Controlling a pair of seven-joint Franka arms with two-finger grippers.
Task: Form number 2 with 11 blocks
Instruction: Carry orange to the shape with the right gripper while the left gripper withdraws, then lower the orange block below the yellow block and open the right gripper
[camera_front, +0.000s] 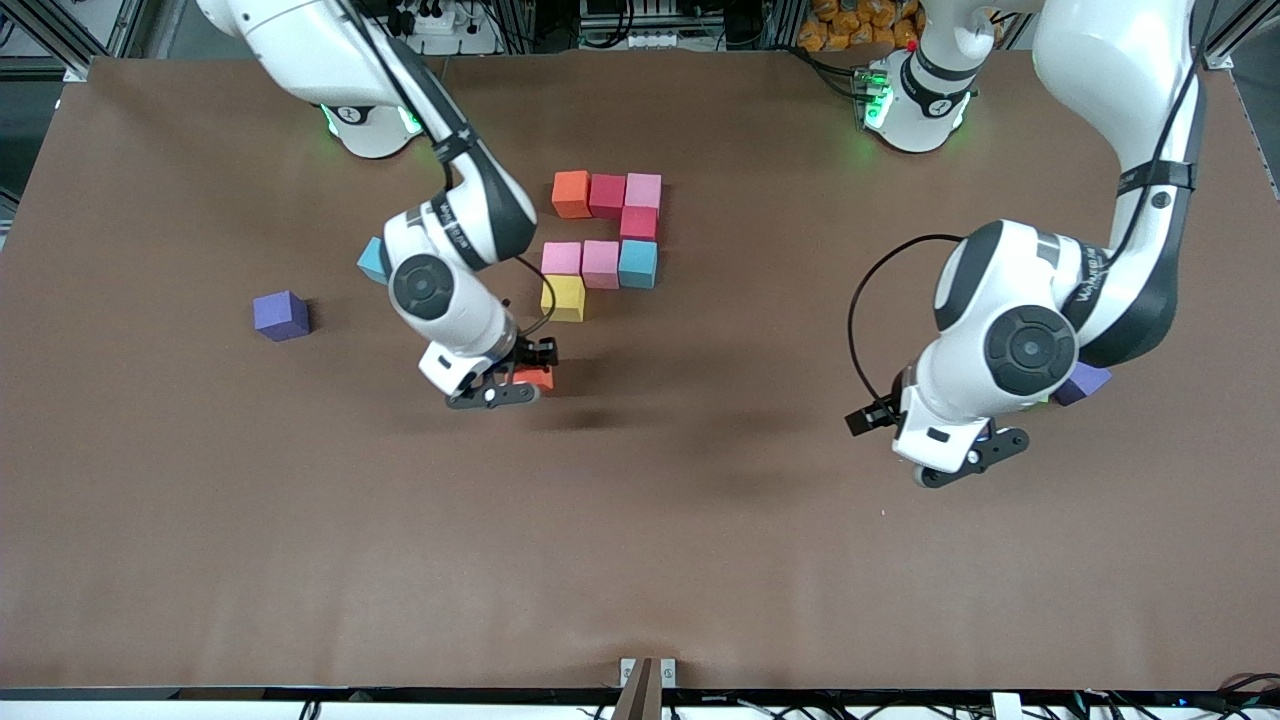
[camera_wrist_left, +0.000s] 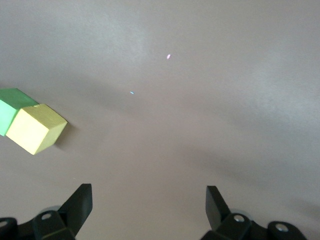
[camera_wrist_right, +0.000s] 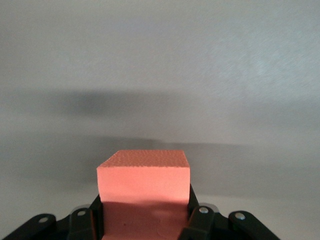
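Front view, the figure: the number 2 (camera_front: 604, 236) stands part-built mid-table, eight cubes touching; an orange, red and pink top row, a red cube under the pink, a pink-pink-light blue middle row, and a yellow cube (camera_front: 563, 297) starting the lower stroke.
Front view, right arm: it reaches from its base and bends down, the right gripper (camera_front: 519, 381) pinching an orange block (camera_front: 534, 377) over bare table nearer the camera than the yellow cube.
Front view, left arm: it is moving, folded over its end of the table, the left gripper (camera_front: 975, 452) hanging above the brown table (camera_front: 640, 560).
Front view, loose blocks: a purple block (camera_front: 281, 315) lies well apart toward the right arm's end.
Left wrist view: jaws spread wide over bare table; a yellow block (camera_wrist_left: 36, 128) touches a green cube (camera_wrist_left: 11, 106).
Right wrist view: the orange block (camera_wrist_right: 143, 186) sits clamped between the fingers (camera_wrist_right: 200, 220).
Step in hand: carrying a block to the figure's base, by my reading.
Next move: set it flush under the yellow cube, square and touching, without nudging neighbours.
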